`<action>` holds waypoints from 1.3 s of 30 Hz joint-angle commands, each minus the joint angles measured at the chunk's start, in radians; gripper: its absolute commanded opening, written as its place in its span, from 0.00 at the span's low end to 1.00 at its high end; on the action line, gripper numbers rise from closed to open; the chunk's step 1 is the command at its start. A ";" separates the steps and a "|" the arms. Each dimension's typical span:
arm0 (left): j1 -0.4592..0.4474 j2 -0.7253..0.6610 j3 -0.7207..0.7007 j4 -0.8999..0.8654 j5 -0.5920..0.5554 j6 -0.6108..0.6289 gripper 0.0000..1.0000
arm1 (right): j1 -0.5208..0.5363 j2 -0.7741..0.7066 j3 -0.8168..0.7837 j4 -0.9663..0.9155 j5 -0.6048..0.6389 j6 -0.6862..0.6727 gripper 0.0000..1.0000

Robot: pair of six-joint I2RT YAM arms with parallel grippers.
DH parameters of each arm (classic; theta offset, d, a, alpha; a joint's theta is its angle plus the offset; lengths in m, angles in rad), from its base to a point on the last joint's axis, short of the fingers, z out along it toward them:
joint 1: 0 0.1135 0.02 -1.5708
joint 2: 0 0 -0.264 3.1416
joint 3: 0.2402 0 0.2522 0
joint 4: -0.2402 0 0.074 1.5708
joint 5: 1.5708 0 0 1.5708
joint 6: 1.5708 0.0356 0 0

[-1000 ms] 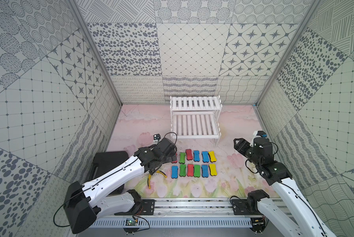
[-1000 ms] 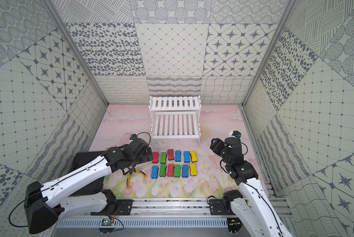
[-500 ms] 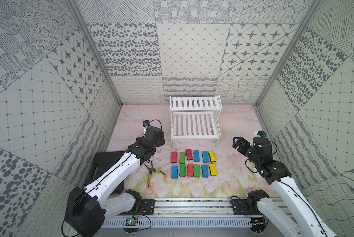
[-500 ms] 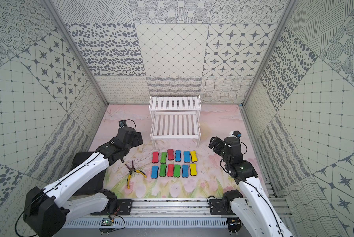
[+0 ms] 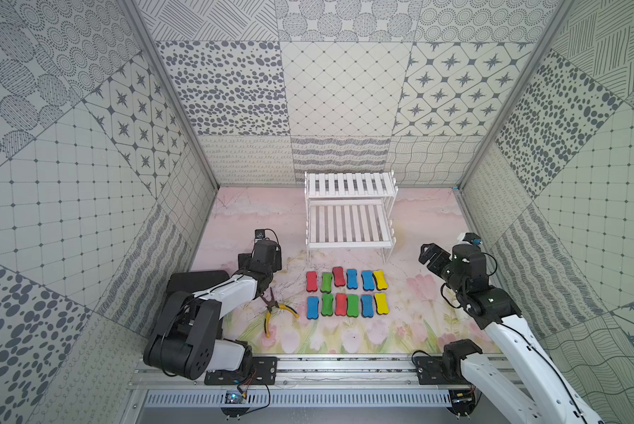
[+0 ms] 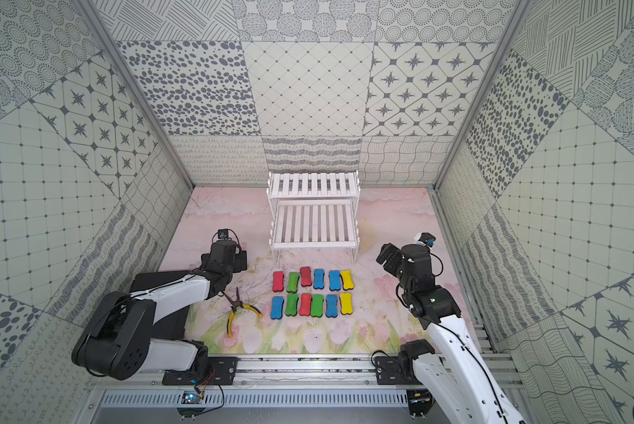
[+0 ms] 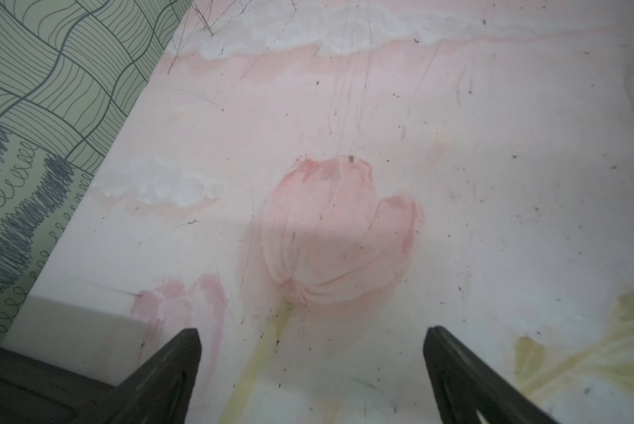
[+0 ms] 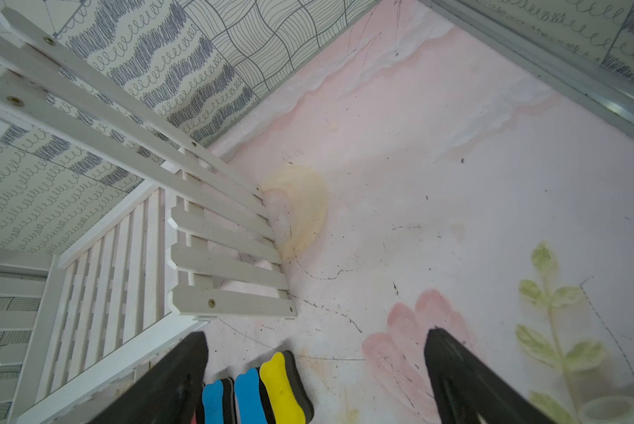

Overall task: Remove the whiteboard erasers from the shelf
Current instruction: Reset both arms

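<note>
yellow-handled pliers [image 5: 271, 307] flat on floral worktop [image 5: 411, 323], handles spread; black case [image 5: 197, 279] near, by side wall.

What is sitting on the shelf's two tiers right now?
Nothing: both slatted tiers of the shelf show bare in both top views. All twelve whiteboard erasers lie in two rows on the table in front. What lies under the lower tier is mostly hidden by its slats.
</note>
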 commanded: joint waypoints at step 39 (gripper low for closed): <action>0.117 0.150 -0.147 0.631 0.295 0.061 0.99 | -0.005 0.225 0.009 0.285 0.129 -0.126 0.97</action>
